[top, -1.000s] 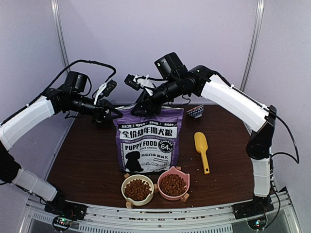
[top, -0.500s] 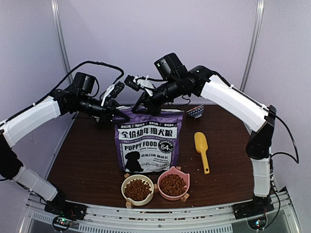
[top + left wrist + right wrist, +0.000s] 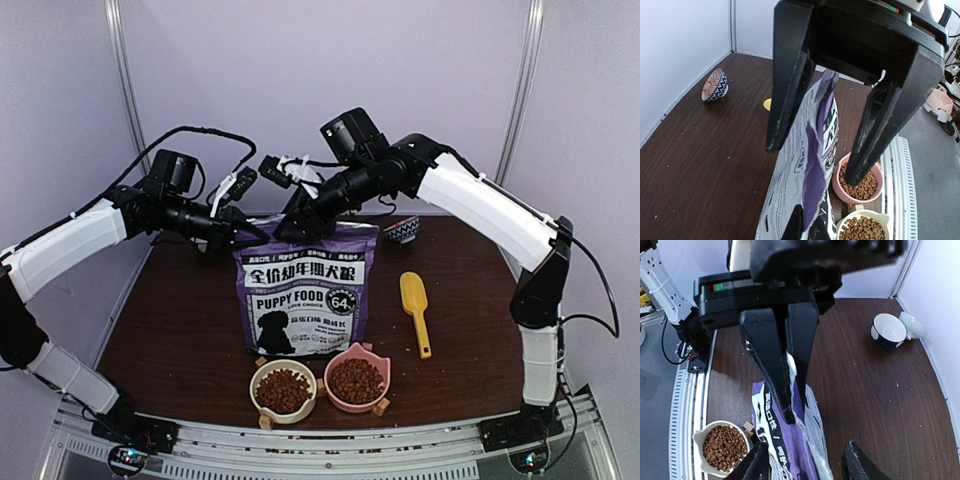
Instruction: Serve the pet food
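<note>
The purple "PUPPY FOOD" bag (image 3: 305, 290) stands upright mid-table. My right gripper (image 3: 292, 226) is open at the bag's top edge; in the right wrist view (image 3: 794, 402) its fingers straddle the white torn rim. My left gripper (image 3: 248, 233) is shut on the bag's top left corner; in the left wrist view (image 3: 812, 165) its fingers pinch the bag's edge (image 3: 815, 165). Brown kibble fills the cream bowl (image 3: 283, 390) and the pink bowl (image 3: 357, 381) in front of the bag. Both bowls also show in the left wrist view, cream (image 3: 862, 229) and pink (image 3: 860, 186).
A yellow scoop (image 3: 415, 305) lies to the right of the bag. A small patterned bowl (image 3: 402, 230) sits at the back right, near the wall, and also shows in the left wrist view (image 3: 715, 85). Walls close the back and sides.
My left arm has swung right, bringing its shut gripper up to the bag's top left corner. My right gripper has opened wider at the bag's top.
</note>
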Available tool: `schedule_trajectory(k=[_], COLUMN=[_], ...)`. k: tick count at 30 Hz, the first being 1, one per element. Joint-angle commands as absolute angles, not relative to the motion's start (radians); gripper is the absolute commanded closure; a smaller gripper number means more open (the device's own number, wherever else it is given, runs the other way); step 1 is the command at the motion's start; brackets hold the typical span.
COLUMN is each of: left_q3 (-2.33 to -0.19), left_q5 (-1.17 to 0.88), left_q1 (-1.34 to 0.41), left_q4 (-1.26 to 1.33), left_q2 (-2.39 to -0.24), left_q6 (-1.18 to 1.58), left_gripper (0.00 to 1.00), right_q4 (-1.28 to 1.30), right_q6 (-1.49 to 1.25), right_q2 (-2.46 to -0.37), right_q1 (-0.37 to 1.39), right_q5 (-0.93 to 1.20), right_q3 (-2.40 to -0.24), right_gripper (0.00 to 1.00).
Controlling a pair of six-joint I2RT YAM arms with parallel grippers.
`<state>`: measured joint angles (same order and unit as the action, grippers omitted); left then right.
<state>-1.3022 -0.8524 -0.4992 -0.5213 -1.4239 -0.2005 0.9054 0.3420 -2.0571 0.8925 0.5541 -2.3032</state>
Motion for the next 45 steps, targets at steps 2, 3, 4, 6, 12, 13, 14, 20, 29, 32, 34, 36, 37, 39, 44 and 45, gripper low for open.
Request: schedule_trajectory(k=[2, 3, 4, 6, 12, 13, 14, 20, 29, 32, 34, 36, 37, 39, 44, 45], left_q3=[-1.291, -1.292, -1.292, -1.293, -1.309, -1.313, -1.318, -1.328, -1.335, -1.332, -1.328, -1.324, -1.319, -1.314, -1.307, -1.307], left_q5=[-0.858, -0.857, -0.856, -0.854, -0.844, -0.841, -0.836, -0.828, -0.847, -0.855, -0.858, -0.862, -0.864, -0.871, -0.866, -0.865], left_q1=[-0.506, -0.507, -0.506, -0.506, -0.506, -0.506, -0.507, -0.507, -0.507, -0.506, -0.507, -0.507, -0.507, -0.506, -0.508, -0.507], left_q4=[-0.466, -0.466, -0.467, -0.467, -0.468, -0.47, -0.473, -0.479, -0.476, -0.465, -0.453, -0.439, -0.428, -0.408, -0.415, -0.423], left_q2=[-1.41, -1.408, -1.407, -1.405, -1.407, -1.407, -1.407, -1.398, -1.396, -1.389, -1.383, -1.376, -1.373, -1.366, -1.371, -1.373], left_q6=[-0.199, -0.201, -0.201, -0.201, -0.199, -0.198, -0.2, -0.204, -0.199, -0.192, -0.184, -0.176, -0.168, -0.156, -0.159, -0.163], left_gripper=[1.0, 1.0, 1.0, 1.0, 0.7, 0.59, 0.53, 0.58, 0.45, 0.39, 0.37, 0.4, 0.43, 0.53, 0.72, 0.73], right_q4=[1.004, 1.021, 1.034, 1.056, 1.066, 1.061, 1.055, 1.036, 1.034, 1.03, 1.026, 1.024, 1.021, 1.019, 1.016, 1.016], right_q6=[0.391, 0.393, 0.393, 0.393, 0.388, 0.387, 0.386, 0.388, 0.381, 0.378, 0.376, 0.376, 0.374, 0.373, 0.369, 0.37], right_q2=[-1.994, -1.994, -1.994, -1.994, -1.992, -1.99, -1.986, -1.973, -1.973, -1.973, -1.971, -1.97, -1.968, -1.968, -1.969, -1.968], right_q1=[0.885, 0.881, 0.876, 0.867, 0.864, 0.864, 0.864, 0.865, 0.864, 0.864, 0.864, 0.864, 0.864, 0.864, 0.864, 0.864], right_q5=[0.445, 0.439, 0.436, 0.436, 0.471, 0.481, 0.489, 0.495, 0.5, 0.506, 0.507, 0.509, 0.511, 0.514, 0.518, 0.519], right_q3=[-2.28, -2.28, -2.28, -2.277, -2.269, -2.265, -2.261, -2.249, -2.243, -2.244, -2.244, -2.244, -2.244, -2.243, -2.244, -2.244], right_gripper=[0.45, 0.45, 0.46, 0.55, 1.0, 1.0, 1.0, 1.0, 1.0, 1.0, 1.0, 1.0, 1.0, 1.0, 1.0, 1.0])
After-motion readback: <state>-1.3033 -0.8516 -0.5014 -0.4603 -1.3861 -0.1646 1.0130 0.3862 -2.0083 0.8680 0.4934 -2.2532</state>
